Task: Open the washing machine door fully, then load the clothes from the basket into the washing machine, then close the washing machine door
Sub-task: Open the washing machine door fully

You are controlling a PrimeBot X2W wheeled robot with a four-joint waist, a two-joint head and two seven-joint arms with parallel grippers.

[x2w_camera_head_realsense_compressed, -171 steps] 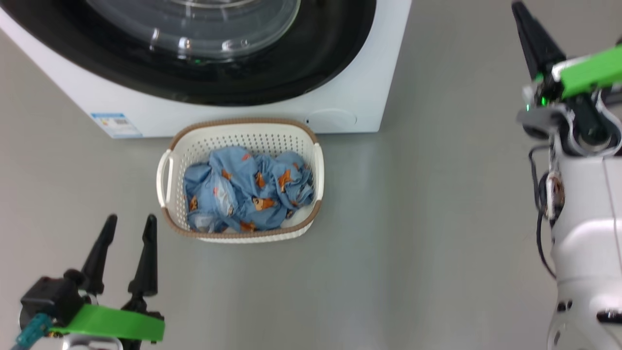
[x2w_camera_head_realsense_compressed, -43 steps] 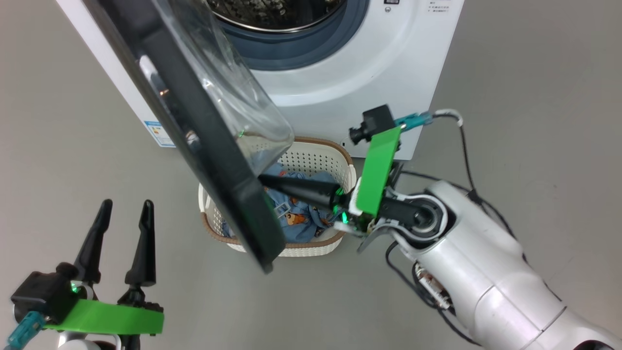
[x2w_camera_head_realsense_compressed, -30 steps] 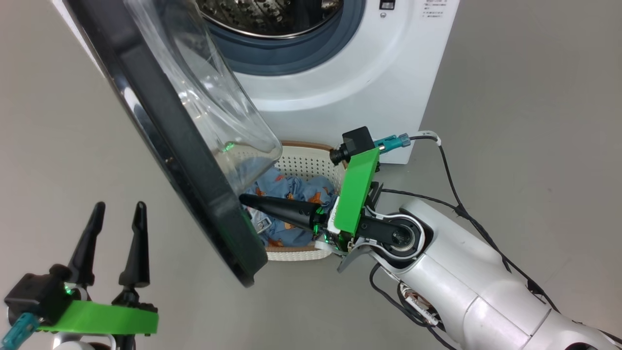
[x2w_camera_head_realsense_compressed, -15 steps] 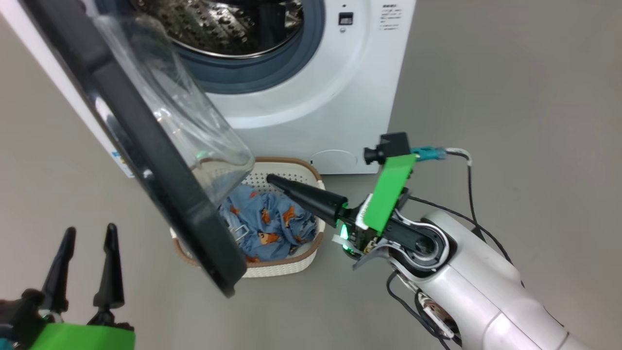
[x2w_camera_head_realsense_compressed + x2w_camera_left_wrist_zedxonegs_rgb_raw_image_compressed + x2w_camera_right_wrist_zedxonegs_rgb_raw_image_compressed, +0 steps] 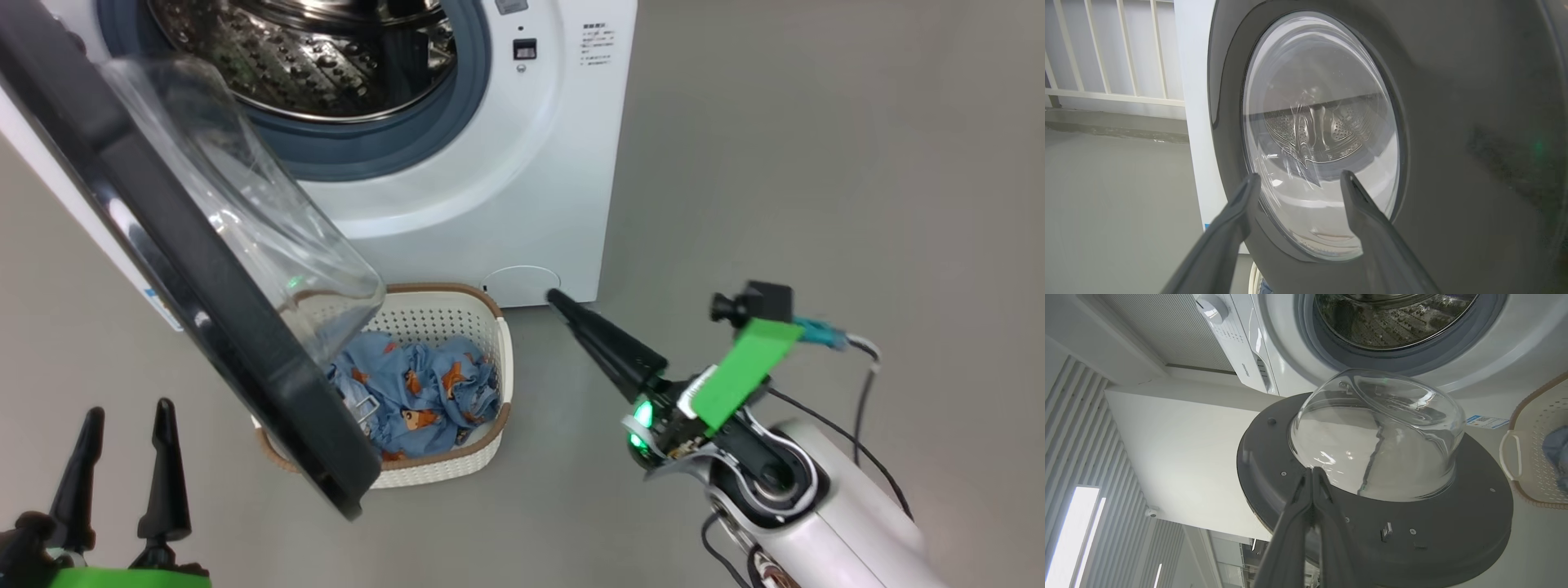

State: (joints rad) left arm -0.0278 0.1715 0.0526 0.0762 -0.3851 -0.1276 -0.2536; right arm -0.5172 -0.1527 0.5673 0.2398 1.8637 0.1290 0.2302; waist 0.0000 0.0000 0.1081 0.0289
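Now the right tool point(image 5: 558, 297) is shut tight and empty. Its arm point(image 5: 824, 514) comes in from the near right, and the tool points far-left over the floor point(image 5: 775, 204), just right of the basket point(image 5: 500, 359). The left tool point(image 5: 129, 411), at the near left, is wide and empty and faces the outer side of the washing machine door point(image 5: 204, 286). This door stands partly open above the basket's left part and covers some of the clothes point(image 5: 416, 392) inside, in front of the washing machine point(image 5: 490, 204).

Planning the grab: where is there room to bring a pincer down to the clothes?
Free: right half of the basket, between the door glass and the right rim; bare floor from basket to right pincer. Crowded: basket's left half, under the door.
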